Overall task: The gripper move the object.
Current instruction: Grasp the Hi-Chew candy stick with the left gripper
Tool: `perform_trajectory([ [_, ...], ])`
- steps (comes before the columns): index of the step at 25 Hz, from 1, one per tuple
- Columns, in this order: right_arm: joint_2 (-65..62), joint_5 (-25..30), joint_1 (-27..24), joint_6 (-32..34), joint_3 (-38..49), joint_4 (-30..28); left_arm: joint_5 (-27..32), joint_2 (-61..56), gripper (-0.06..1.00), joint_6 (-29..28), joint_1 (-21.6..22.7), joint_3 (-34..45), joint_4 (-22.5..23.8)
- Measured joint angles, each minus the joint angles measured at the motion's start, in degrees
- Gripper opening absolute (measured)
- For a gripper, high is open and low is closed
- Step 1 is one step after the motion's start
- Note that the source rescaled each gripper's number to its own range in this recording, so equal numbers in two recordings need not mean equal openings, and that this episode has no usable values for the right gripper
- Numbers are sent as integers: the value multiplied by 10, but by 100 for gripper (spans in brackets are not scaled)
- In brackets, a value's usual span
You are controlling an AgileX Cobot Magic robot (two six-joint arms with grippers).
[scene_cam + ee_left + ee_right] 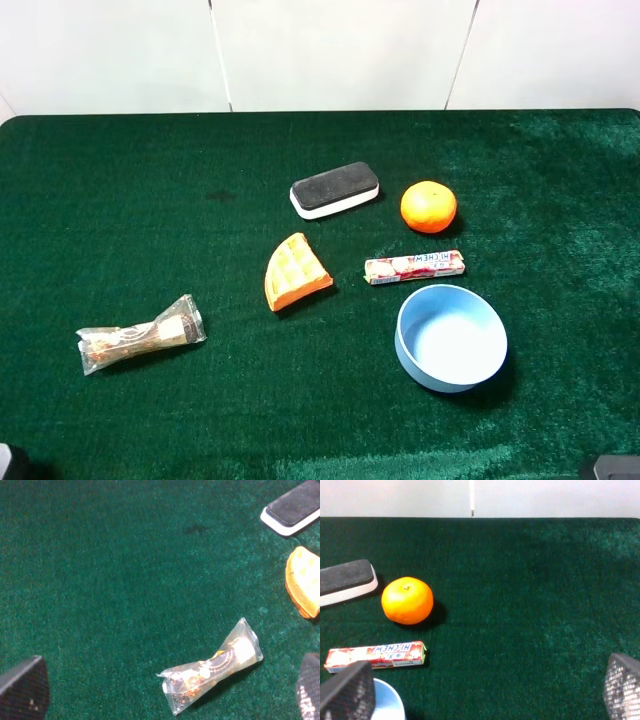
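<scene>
The candy stick pack (414, 267), white-pink with red ends and blue lettering, lies flat on the green cloth just behind the blue bowl (404, 345). It also shows in the right wrist view (376, 655). My right gripper (485, 695) is open and empty, with dark fingertips (347, 692) wide apart, well short of the pack. My left gripper (165, 697) is open and empty, hovering short of the clear-wrapped brown snack bar (212, 667). Both grippers sit at the table's near edge, almost out of the high view.
A black-and-white eraser (335, 189) and an orange fruit (429, 206) lie behind the pack. An orange waffle wedge (295, 272) lies to its left. The snack bar (140, 335) is at the near left. Green cloth (560, 200) covers the table.
</scene>
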Motion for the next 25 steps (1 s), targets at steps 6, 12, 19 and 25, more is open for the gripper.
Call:
perform_trajectory([
  [6, 0, 0, 0, 0, 0, 0, 0, 0, 100, 0, 0, 0, 0],
  [12, 0, 0, 0, 0, 0, 0, 0, 0, 100, 0, 0, 0, 0],
  [19, 0, 0, 0, 0, 0, 0, 0, 0, 100, -1, 0, 0, 3],
  [25, 0, 0, 0, 0, 0, 0, 0, 0, 100, -3, 0, 0, 7],
])
